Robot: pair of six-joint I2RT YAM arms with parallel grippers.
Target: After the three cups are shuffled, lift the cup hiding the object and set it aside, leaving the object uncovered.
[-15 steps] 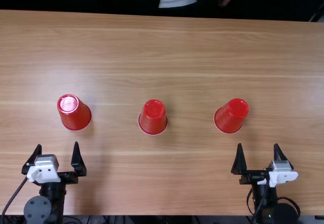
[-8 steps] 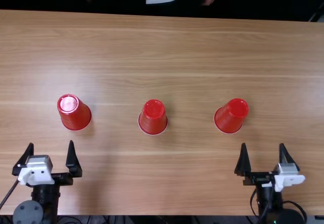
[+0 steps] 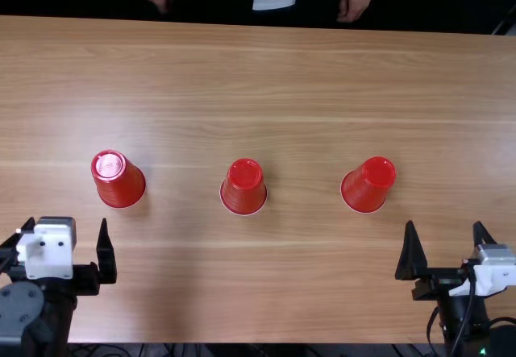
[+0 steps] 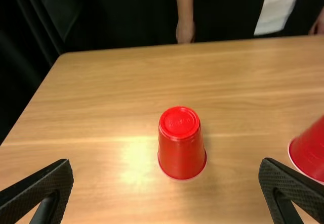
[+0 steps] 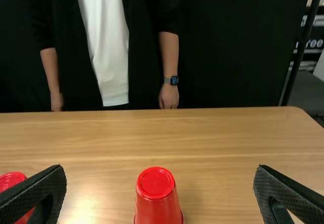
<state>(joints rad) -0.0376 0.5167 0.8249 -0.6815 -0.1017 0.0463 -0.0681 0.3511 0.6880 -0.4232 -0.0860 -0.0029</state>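
Three red cups stand upside down in a row across the table: the left cup (image 3: pixel 118 178), the middle cup (image 3: pixel 243 186) and the right cup (image 3: pixel 368 184). My left gripper (image 3: pixel 61 240) is open near the front edge, just short of the left cup (image 4: pixel 181 143), which sits between its fingers in the left wrist view. My right gripper (image 3: pixel 446 247) is open at the front right, a little right of the right cup (image 5: pixel 158 195). No ball or other object is visible.
The wooden table (image 3: pixel 258 83) stretches bare behind the cups to its far edge. A person stands beyond that edge with hands (image 5: pixel 168 97) hanging off the table. The middle cup's edge (image 4: pixel 310 152) shows in the left wrist view.
Both grippers have risen and moved outward, the left one to the left, the right one to the right. The cups have stayed put.
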